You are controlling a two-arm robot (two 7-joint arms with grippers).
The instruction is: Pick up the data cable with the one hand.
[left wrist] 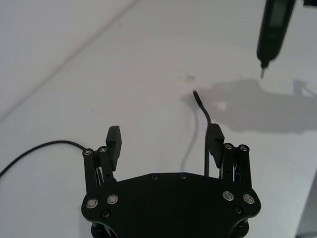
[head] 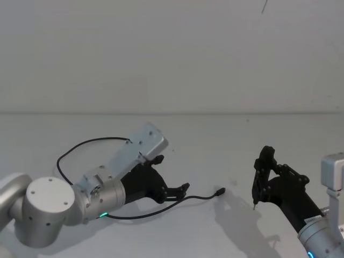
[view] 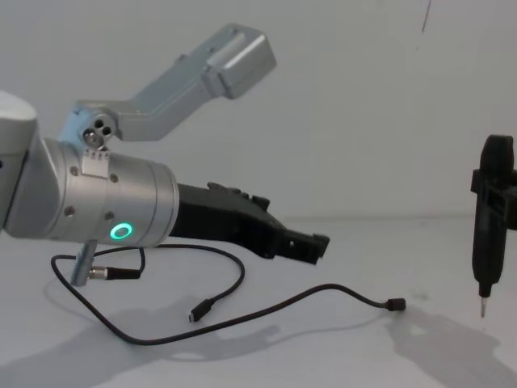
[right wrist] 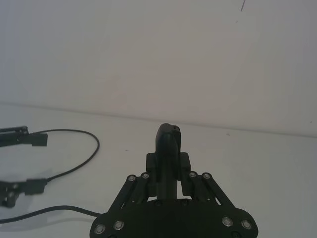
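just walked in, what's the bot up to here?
The left end effector is open and low over the white table. It is reaching along the data cable, which lies loose on the table and passes close by one finger. Nothing is gripped yet. The right end effector sits off to the right, shut on a black pen-shaped tool whose tip points down above the table.

No legible txt, nos., brands or signs anywhere. One small white label [head: 312,220] on black wrist section behind right gripper [head: 262,174], head view: dark print there, too small to make out any letters or digits.
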